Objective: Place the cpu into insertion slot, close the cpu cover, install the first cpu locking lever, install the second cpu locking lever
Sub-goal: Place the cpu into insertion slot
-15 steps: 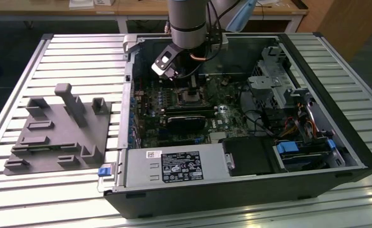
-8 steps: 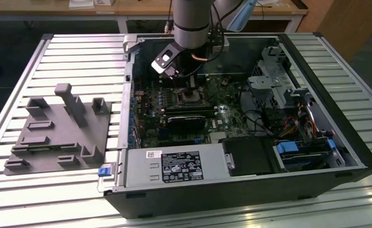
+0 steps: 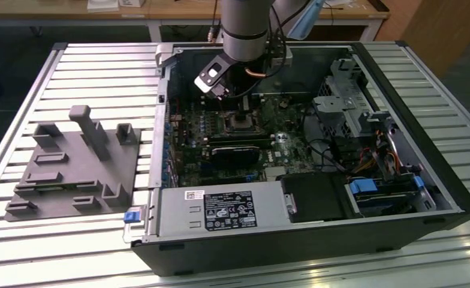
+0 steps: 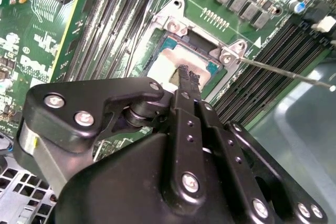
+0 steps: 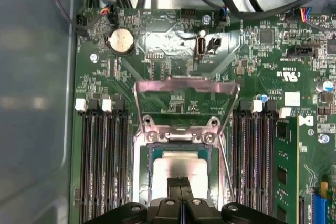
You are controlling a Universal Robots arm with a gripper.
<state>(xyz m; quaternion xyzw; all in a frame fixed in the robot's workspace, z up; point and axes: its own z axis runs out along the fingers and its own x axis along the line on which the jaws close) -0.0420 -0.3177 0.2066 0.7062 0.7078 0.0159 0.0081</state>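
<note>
Gripper (image 5: pixel 181 183): black fingers pressed together, tips right at the cpu's (image 5: pixel 181 167) top.
Cpu: lies flat in the insertion slot (image 5: pixel 139 174).
Insertion slot: on the green motherboard (image 5: pixel 173 66), away from its edges, between banks of memory slots (image 5: pixel 100 166).
Cpu cover (image 5: pixel 184 82): swung up, standing open at the slot's edge.
Locking lever (image 4: pixel 283 72): thin rod, unlatched, beside the slot.

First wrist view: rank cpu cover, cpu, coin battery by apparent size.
1. cpu cover, raised open, so perhaps nearer the camera and enlarged.
2. cpu, partly hidden by the gripper.
3. coin battery, clearly smallest.
</note>
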